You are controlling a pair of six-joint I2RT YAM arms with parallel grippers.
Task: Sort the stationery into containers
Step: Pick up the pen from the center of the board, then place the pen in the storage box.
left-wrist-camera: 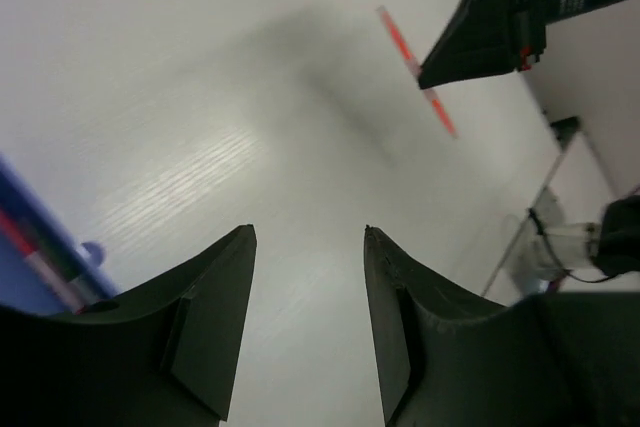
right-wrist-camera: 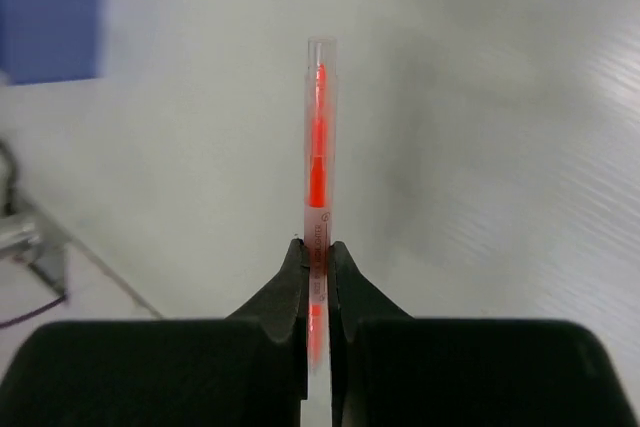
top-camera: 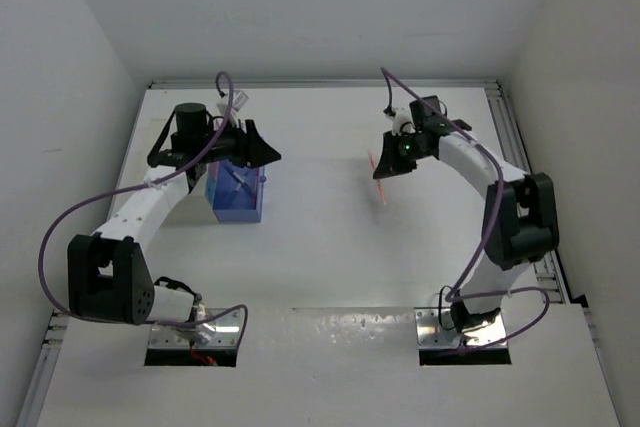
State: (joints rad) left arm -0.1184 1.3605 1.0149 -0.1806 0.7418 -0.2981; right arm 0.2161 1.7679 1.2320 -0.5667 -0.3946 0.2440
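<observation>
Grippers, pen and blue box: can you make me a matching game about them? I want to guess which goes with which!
Things:
1. left gripper
2. right gripper
3. pen
4. blue box

What it is like:
A. shut tight on something thin
B. resting on the table
C. open, holding nothing
D. red inside a clear tube

Right pairs: 1-C, 2-A, 3-D, 4-B.
</observation>
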